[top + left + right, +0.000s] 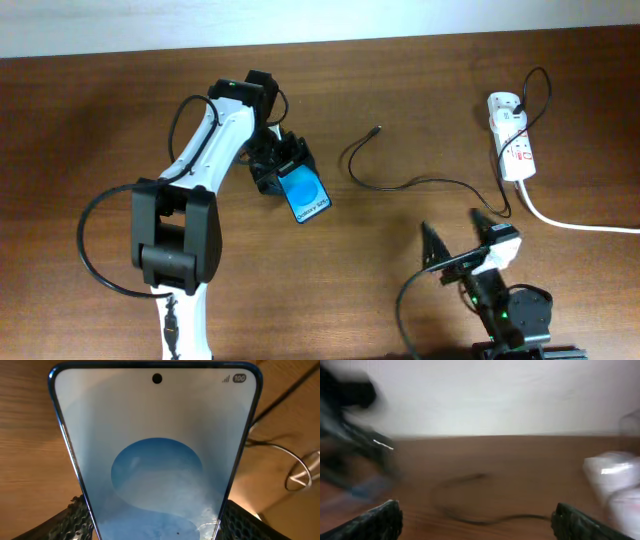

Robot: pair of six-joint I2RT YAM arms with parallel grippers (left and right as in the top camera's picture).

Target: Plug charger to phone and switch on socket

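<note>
Up close in the left wrist view, the phone (pixel 157 460) fills nearly the whole picture, its pale screen with the darker blue circle facing the lens and blocking most of what lies beyond. The left pincer (pixel 157 525) is closed on the phone's two long edges, and a meshed pad (pixel 75 520) presses against each side. From overhead, the phone juts out of that pincer at a slant, left of the middle of the brown wooden surface (pixel 100 120); I cannot tell whether its lower end touches the wood. The left arm (pixel 215 130) stretches over that part and hides what is under it. To the right of the phone lies the charger (pixel 420 183), a thin black cable curling across the wood, with its connector tip (pixel 377 129) lying loose, near the phone but apart from it. The cable runs on to the right and loops up to the socket (pixel 512 135), which lies by the right edge with red marks on its face. A thick white cord (pixel 570 222) trails away from its near end. The right pincer (pixel 452 228) sits at the near side with its fingers spread wide and nothing between them, just short of the cable. Its own view is smeared. A pale wall (pixel 300 20) stands behind.
</note>
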